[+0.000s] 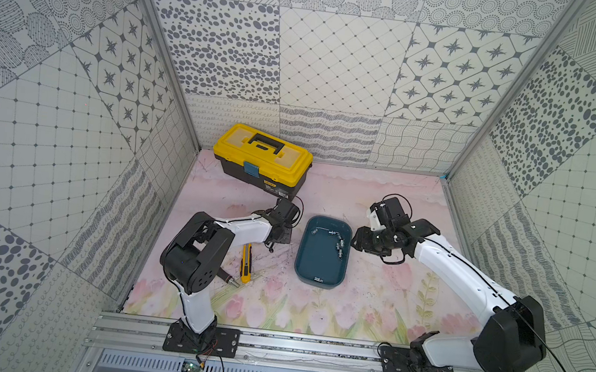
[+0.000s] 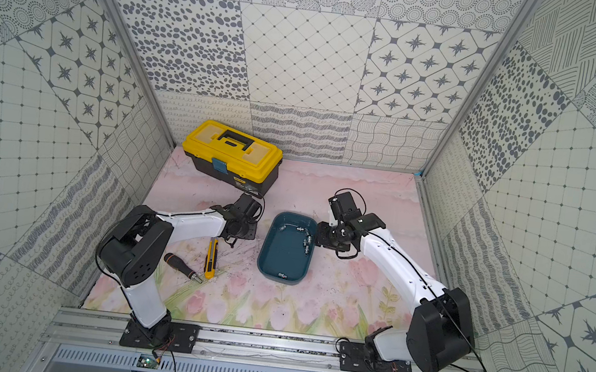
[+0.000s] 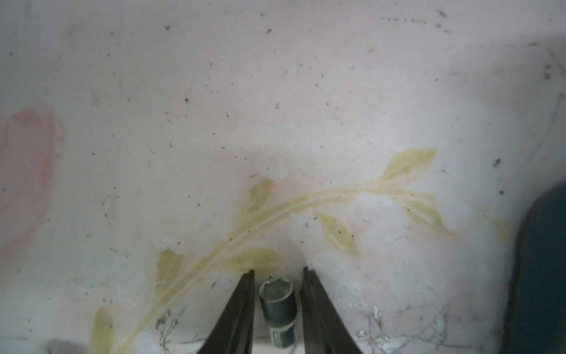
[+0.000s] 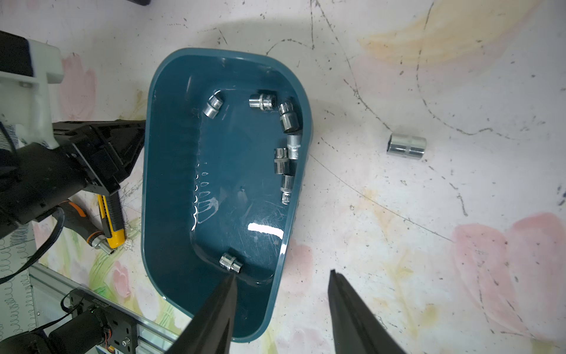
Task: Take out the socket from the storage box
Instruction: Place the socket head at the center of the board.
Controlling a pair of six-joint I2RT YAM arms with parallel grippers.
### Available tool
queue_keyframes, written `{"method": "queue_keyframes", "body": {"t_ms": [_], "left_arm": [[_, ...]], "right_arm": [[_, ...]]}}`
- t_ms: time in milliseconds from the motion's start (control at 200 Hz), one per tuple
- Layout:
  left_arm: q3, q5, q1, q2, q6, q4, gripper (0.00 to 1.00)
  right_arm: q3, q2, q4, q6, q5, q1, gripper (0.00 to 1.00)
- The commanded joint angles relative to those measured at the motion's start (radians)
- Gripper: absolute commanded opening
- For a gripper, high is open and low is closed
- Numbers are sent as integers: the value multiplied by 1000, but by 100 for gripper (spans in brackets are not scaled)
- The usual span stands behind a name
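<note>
Two are out of the storage box [image 4: 239, 184]: one socket [image 4: 406, 147] lies free on the surface [image 4: 428, 245], and another socket [image 3: 278, 302] lies between the slightly parted fingers of the left hand [image 3: 279, 269], low over the surface, not pinched. Several sockets [image 4: 288, 116] are left inside. The right hand [image 4: 283, 273], spread and empty, straddles the box wall.

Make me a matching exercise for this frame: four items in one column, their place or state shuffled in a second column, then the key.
Items
1. toolbox
2. storage box
3. utility knife
4. left hand

Place or state
A. holds several sockets
B. lid shut, at the far end of the mat
C. open, fingers flanking a socket with a small gap on each side
D. lies flat next to a screwdriver

Pairs: 1-B, 2-A, 3-D, 4-C
</note>
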Motion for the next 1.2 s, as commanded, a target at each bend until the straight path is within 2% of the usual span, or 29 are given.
{"method": "queue_keyframes", "body": {"t_ms": [0, 400, 570, 735, 921, 1191], "left_arm": [[-8, -5, 4, 14, -19, 10, 34], [-3, 5, 5, -85, -16, -42, 47], [16, 2, 4, -196, -36, -132, 56], [42, 51, 4, -320, -48, -218, 64], [59, 74, 4, -426, -90, -308, 70], [11, 110, 4, -518, -101, -312, 72]], "right_arm": [[27, 9, 21, 9, 18, 9, 54], [44, 14, 16, 20, 27, 22, 54], [71, 32, 18, 41, 31, 48, 53], [114, 67, 14, 65, 63, 100, 52], [169, 120, -3, 108, 146, 179, 52], [228, 268, -35, 201, 296, 272, 51]]}}
